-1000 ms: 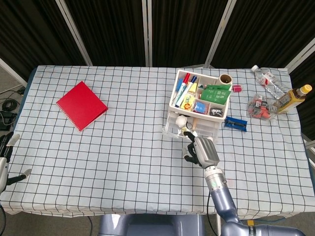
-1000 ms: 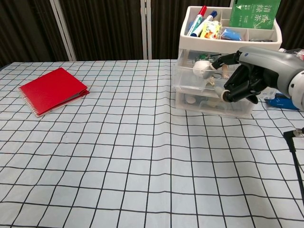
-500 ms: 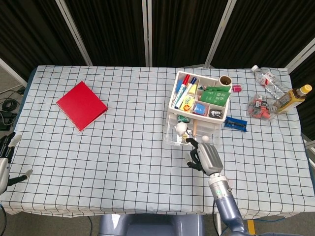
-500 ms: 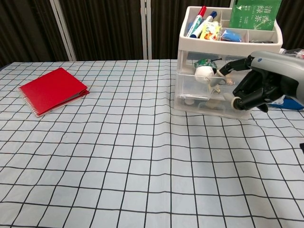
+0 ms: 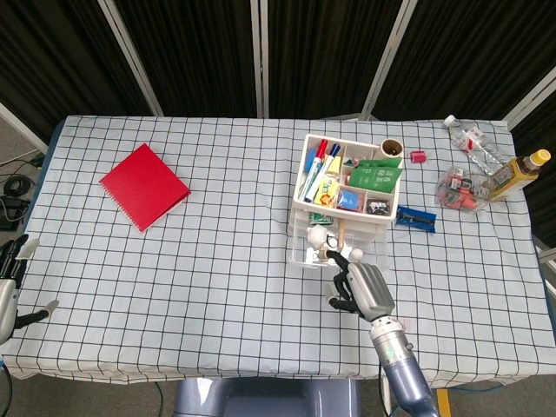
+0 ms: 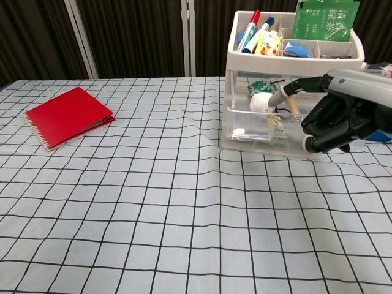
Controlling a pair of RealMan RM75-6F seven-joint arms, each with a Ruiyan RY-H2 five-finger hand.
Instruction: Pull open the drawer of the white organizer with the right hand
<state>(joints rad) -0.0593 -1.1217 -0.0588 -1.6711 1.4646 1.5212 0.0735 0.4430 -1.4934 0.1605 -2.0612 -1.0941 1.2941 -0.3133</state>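
Note:
The white organizer (image 5: 347,176) stands right of the table's middle, its top tray full of markers and a green packet. In the chest view the organizer (image 6: 293,55) sits at the upper right. Its clear upper drawer (image 5: 318,250) sticks out toward the table's front, with a white ball and small items showing inside. My right hand (image 5: 360,288) is at the middle of the drawer's front, fingers curled on its front edge. The chest view shows the same hand (image 6: 334,119) gripping the drawer (image 6: 254,130) front. My left hand (image 5: 10,282) hangs off the table's left edge, holding nothing.
A red notebook (image 5: 143,186) lies at the far left, seen also as the notebook (image 6: 67,116) in the chest view. Right of the organizer lie a blue item (image 5: 415,215), a bag of small things (image 5: 460,189), a brown bottle (image 5: 514,172) and a plastic bottle (image 5: 472,137).
My right hand has drawn back toward the table's front and the drawer has slid out with it. The organizer body has shifted and turned a little.

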